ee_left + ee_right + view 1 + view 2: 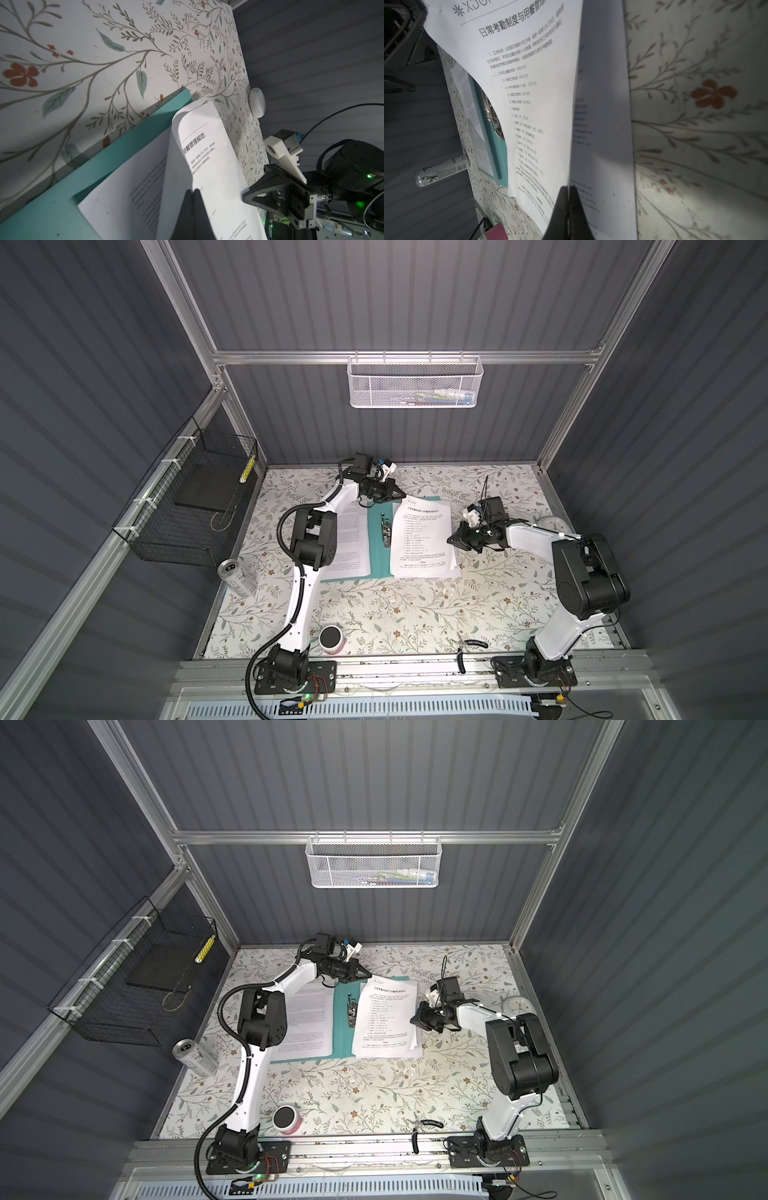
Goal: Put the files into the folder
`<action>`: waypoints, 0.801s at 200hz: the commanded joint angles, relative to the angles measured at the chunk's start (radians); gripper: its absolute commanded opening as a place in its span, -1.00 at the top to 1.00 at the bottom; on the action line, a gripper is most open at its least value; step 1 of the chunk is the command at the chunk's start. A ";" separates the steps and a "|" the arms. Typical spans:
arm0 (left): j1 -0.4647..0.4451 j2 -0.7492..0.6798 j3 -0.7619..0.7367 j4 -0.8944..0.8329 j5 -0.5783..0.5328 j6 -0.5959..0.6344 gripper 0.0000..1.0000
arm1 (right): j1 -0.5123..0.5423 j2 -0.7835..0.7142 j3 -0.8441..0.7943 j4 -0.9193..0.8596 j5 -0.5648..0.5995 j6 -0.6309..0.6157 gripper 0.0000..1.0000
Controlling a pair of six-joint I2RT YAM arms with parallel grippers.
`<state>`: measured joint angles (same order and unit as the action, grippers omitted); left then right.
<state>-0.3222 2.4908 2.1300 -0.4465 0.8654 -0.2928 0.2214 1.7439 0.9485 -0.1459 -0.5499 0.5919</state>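
The teal folder lies open on the floral table, its metal clip along the spine. White printed files lie on both halves: one sheet on the left half, partly under my left arm, and a stack on the right half. My left gripper is shut on the far corner of the stack's top sheet. My right gripper is shut on that sheet's right edge. The sheet curls up off the page beneath.
A silver can lies at the table's left edge. A pink round container stands near the front. A black wire basket hangs on the left wall and a white mesh basket on the back wall. A white round object sits far right.
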 commanded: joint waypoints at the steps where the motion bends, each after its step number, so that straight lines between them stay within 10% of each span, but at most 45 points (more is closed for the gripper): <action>1: -0.006 -0.015 -0.028 0.008 0.013 -0.010 1.00 | -0.010 -0.010 -0.009 -0.013 0.013 -0.007 1.00; 160: -0.003 0.033 0.022 -0.021 -0.044 -0.022 1.00 | -0.031 0.073 0.027 -0.058 0.043 -0.046 0.95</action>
<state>-0.3218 2.4969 2.1216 -0.4477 0.8364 -0.3004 0.1925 1.8088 0.9638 -0.1848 -0.5373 0.5674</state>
